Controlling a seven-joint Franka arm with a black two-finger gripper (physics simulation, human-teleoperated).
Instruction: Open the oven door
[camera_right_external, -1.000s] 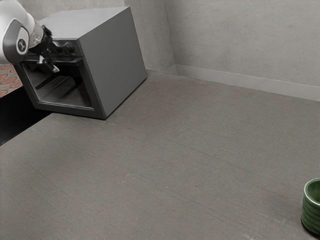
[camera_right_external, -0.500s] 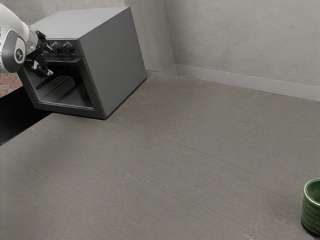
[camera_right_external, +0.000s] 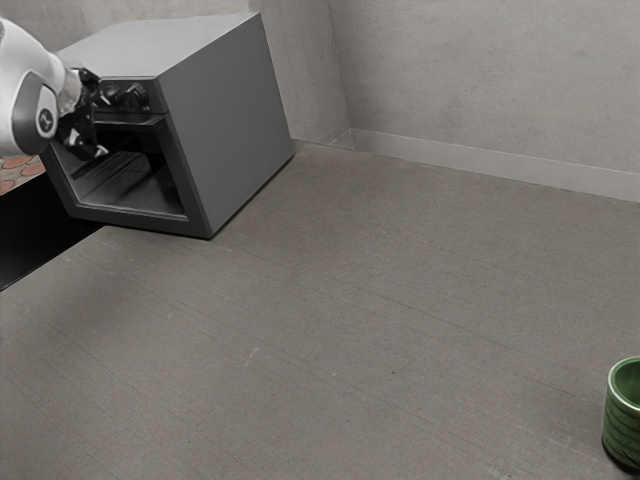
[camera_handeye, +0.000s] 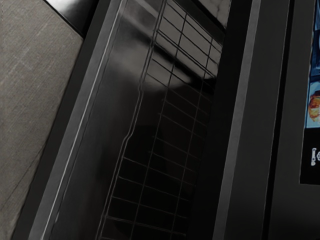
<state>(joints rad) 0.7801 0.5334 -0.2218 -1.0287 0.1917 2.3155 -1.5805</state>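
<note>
on the wide grey table (camera_right_external: 350, 300) stands the grey oven (camera_right_external: 235, 120). its door (camera_right_external: 135, 219), at the front, is upright and shut. the black gripper (camera_right_external: 88, 147) is before the door's upper part; how it is set, i cannot tell. a green cup (camera_right_external: 620, 430) stands well apart.

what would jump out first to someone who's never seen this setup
Probably the big grey oven, towards the exterior view's upper left, with my black gripper in front of its glass door. Next, the green container, cut off at the exterior view's lower right edge.
</note>
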